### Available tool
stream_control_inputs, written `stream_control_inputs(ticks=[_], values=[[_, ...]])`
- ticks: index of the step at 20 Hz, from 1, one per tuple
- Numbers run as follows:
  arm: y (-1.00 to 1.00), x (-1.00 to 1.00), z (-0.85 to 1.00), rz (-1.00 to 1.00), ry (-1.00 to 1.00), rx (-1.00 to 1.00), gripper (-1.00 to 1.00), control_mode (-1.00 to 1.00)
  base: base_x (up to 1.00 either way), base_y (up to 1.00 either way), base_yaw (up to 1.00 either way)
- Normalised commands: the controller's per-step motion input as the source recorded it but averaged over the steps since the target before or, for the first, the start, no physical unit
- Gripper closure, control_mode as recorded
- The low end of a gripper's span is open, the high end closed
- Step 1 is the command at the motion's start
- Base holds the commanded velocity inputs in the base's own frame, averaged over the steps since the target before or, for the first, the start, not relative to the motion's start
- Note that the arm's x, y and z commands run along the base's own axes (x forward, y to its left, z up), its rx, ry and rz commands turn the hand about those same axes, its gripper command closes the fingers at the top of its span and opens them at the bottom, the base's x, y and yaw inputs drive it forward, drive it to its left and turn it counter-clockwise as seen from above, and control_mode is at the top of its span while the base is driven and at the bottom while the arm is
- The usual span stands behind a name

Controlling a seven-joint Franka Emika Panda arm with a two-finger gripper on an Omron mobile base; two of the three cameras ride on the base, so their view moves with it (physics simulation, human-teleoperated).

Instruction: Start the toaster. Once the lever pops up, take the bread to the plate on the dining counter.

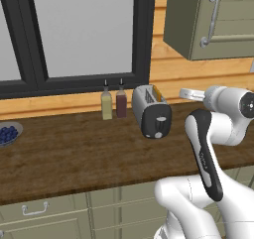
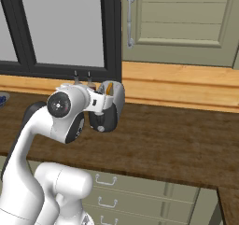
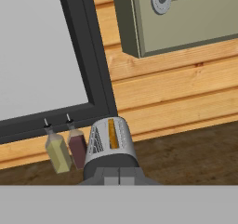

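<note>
Closed, empty two-finger gripper (image 3: 119,176) hangs just above the small silver toaster (image 1: 151,111); orange-crusted bread (image 3: 112,133) sits inside. Two small bottles (image 1: 113,103) stand at its nine o'clock; bare wood counter (image 1: 89,153) at six.

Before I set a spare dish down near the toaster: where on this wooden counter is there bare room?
Bare wood runs between the bowl of blueberries and the two bottles, along the counter front edge, and right of the toaster toward the counter's end. It is crowded only at the back, where the bottles stand close beside the toaster.
</note>
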Motion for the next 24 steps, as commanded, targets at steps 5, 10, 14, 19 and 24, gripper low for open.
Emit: stream_control_inputs(ticks=[5, 10, 14, 19, 24], values=[[0.0, 0.0, 0.0, 0.0, 0.0, 0.0, 1.0, -1.0, 0.0, 0.0, 0.0], [0.0, 0.0, 0.0, 0.0, 0.0, 0.0, 1.0, -1.0, 0.0, 0.0, 0.0], [0.0, 0.0, 0.0, 0.0, 0.0, 0.0, 1.0, -1.0, 0.0, 0.0, 0.0], [0.0, 0.0, 0.0, 0.0, 0.0, 0.0, 1.0, -1.0, 0.0, 0.0, 0.0], [0.0, 0.0, 0.0, 0.0, 0.0, 0.0, 1.0, -1.0, 0.0, 0.0, 0.0]])
